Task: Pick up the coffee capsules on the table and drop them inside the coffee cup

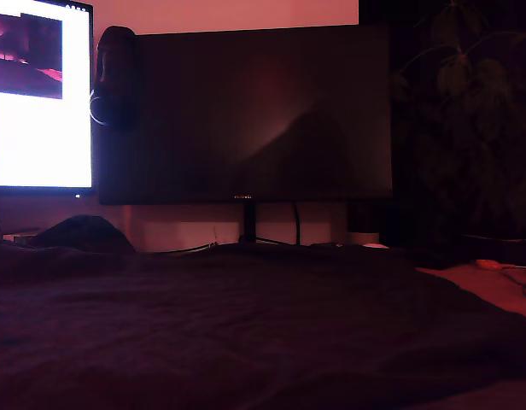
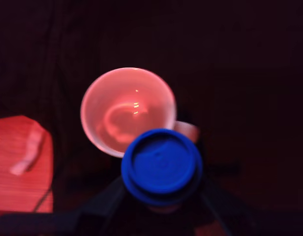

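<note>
In the wrist view a pale coffee cup (image 2: pixel 117 110) stands upright on a dark cloth, seen from above, its handle (image 2: pixel 188 130) poking out beside it. Its inside looks empty. A blue coffee capsule (image 2: pixel 161 164), flat round face toward the camera, hangs over the cup's near rim. My gripper (image 2: pixel 161 189) is shut on it, with dark fingers (image 2: pixel 109 196) showing on both sides. The exterior view shows neither the cup, the capsule nor the arm.
A dark cloth (image 1: pixel 246 325) covers the table. Behind it stand a large dark monitor (image 1: pixel 246 111) and a lit screen (image 1: pixel 41 94) at the exterior view's left. A plant (image 1: pixel 468 102) is at the right. A bare table patch (image 2: pixel 21 167) with a pale strip lies beside the cloth.
</note>
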You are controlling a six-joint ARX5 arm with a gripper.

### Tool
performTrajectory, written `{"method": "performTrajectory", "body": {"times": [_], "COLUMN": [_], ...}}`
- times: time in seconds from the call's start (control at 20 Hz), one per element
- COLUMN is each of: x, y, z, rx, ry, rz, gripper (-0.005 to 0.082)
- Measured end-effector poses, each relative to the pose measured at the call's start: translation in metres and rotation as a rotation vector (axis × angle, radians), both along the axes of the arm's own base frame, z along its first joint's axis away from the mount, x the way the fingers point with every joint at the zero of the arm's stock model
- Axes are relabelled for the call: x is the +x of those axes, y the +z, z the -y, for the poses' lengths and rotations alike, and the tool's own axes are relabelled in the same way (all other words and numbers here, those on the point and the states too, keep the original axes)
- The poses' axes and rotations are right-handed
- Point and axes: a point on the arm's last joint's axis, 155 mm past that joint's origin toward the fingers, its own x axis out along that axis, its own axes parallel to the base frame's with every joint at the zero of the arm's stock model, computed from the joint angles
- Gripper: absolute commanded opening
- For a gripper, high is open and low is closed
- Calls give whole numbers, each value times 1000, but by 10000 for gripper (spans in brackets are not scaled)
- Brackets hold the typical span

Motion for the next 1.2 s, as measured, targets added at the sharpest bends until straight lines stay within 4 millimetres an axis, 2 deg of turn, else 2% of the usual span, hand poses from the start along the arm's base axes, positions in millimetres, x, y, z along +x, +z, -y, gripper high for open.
{"method": "performTrajectory", "body": {"times": [0.2,0.4,0.7,1.0,1.2], "x": [4,14,29,41,41], "y": [-18,-25,-32,-33,-33], "z": [-5,-16,-27,-23,-23], "rx": [16,32,41,18,18], "ry": [-7,-2,17,3,3], "rz": [-90,-119,-111,-84,-82], "gripper": [178,178,178,182,198]}}
